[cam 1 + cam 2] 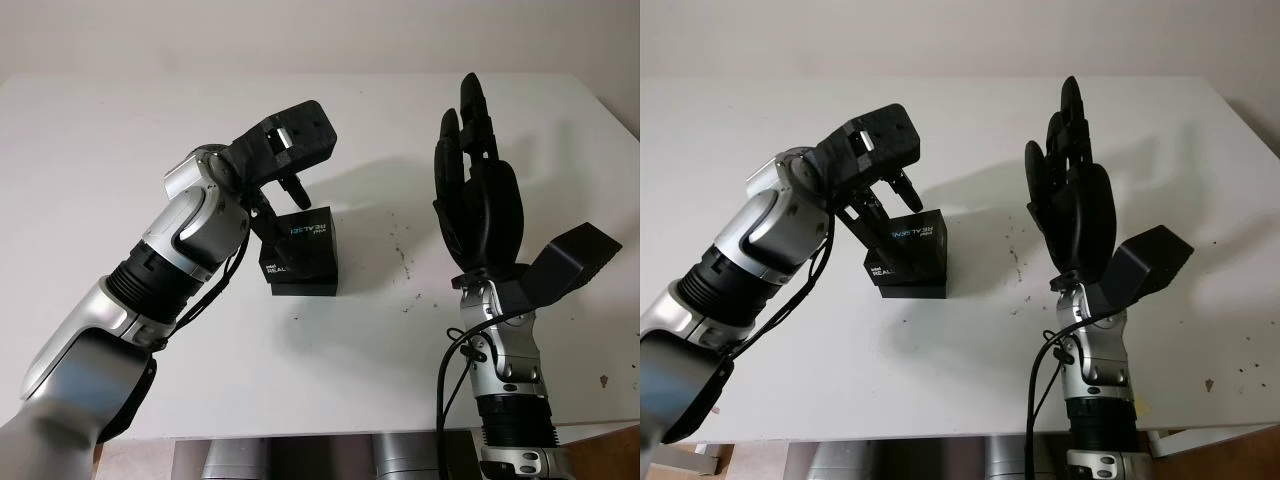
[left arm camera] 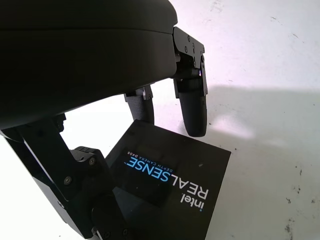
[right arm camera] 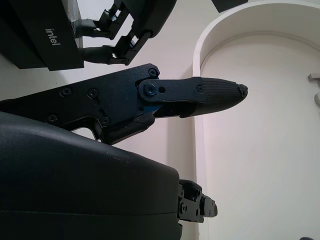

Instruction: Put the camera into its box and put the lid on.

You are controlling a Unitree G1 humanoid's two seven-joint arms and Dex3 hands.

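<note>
Looking down at the white table, we see a black box printed with "intel REALSENSE" standing near the middle, a little to the left. Its lid sits tilted on top, not squared with the base beneath it, so the two printed faces stand at different angles.

Our left hand comes in from the near left and hangs directly over the box, its fingers pointing down at the lid. In the left wrist view two fingertips stand at the lid's far edge and a third finger assembly lies along the opposite side, so the fingers bracket the lid narrowly. They touch it, but we cannot tell whether they actually grip it.

Our right hand is raised upright to the right of the box, well apart from it and above the table, open and holding nothing, its fingers pointing away toward the far edge.

We cannot tell whether the camera is inside, since the box's black walls and lid hide its inside. Small dark specks dot the table between the box and the right hand.
</note>
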